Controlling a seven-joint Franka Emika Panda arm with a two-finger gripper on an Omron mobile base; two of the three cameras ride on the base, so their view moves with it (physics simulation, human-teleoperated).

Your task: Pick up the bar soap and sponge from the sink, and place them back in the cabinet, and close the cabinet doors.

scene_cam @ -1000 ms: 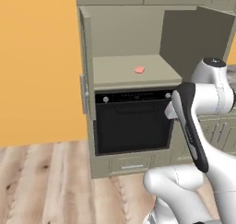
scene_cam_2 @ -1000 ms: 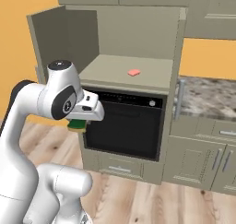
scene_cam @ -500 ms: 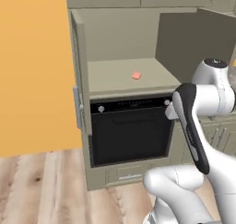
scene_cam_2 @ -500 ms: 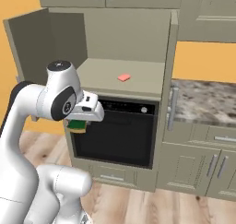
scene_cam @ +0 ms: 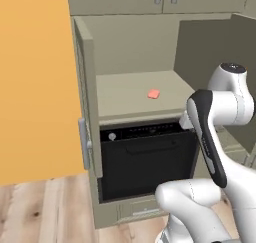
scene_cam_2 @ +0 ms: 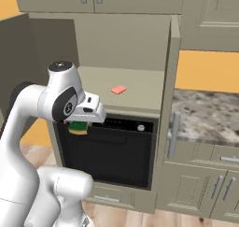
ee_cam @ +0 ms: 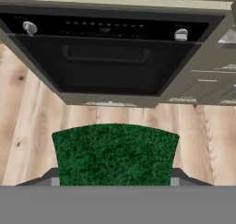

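Gripper [scene_cam_2: 79, 126] clamped on the sponge [ee_cam: 114, 154]; bar soap [scene_cam_2: 119, 89] on the cabinet [scene_cam: 125, 42] shelf, above and beyond it.

Pink bar soap [scene_cam: 153, 94] lies on the open cabinet [scene_cam: 135, 94] shelf; green sponge [ee_cam: 114, 154] held before the oven.

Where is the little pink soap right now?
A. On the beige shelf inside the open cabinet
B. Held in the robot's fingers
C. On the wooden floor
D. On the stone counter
A. The bar soap lies flat on the beige shelf of the open cabinet, above the black oven; the fingers are shut on the green sponge instead.
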